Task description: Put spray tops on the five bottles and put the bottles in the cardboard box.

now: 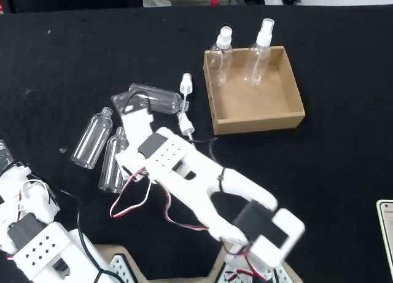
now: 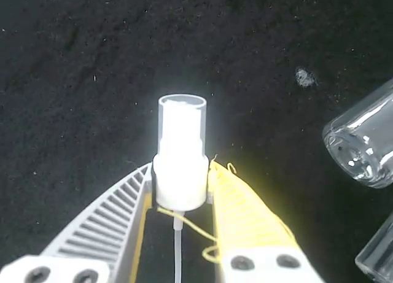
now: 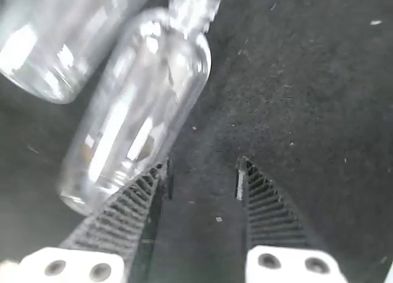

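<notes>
Pinched in the ribbed left claw (image 2: 181, 172), a white plastic spray top with a clear cylindrical cap (image 2: 181, 151) is hovering over the fuzzy black tabletop (image 2: 73, 62), while the right claw (image 3: 202, 172) is gaping just beside one of three smooth, clear, uncapped plastic bottles (image 3: 141, 99) lying there. Two capped bottles (image 1: 221, 56) are standing in the shallow square cardboard box (image 1: 258, 120), leaving three to fit and box.
</notes>
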Controlling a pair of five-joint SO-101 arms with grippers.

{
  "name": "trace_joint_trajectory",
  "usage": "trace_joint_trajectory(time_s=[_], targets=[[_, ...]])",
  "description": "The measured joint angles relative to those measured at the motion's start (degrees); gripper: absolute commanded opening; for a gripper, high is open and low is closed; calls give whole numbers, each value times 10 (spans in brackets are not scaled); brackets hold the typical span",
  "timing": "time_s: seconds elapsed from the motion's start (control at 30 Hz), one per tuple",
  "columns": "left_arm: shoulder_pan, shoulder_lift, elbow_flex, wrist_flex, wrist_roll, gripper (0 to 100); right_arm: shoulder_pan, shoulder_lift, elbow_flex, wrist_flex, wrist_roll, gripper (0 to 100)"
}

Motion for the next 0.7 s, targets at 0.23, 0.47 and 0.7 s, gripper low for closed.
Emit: trace_joint_trajectory(time_s=[0.23,0.47,0.7], targets=[[0,-2,4,0,0,76,-25,-55,68,-80,-55,156],[0,-2,4,0,0,76,-39,-47,102,-233,-61,158],[0,-2,4,0,0,76,-72,-47,102,-233,-61,302]])
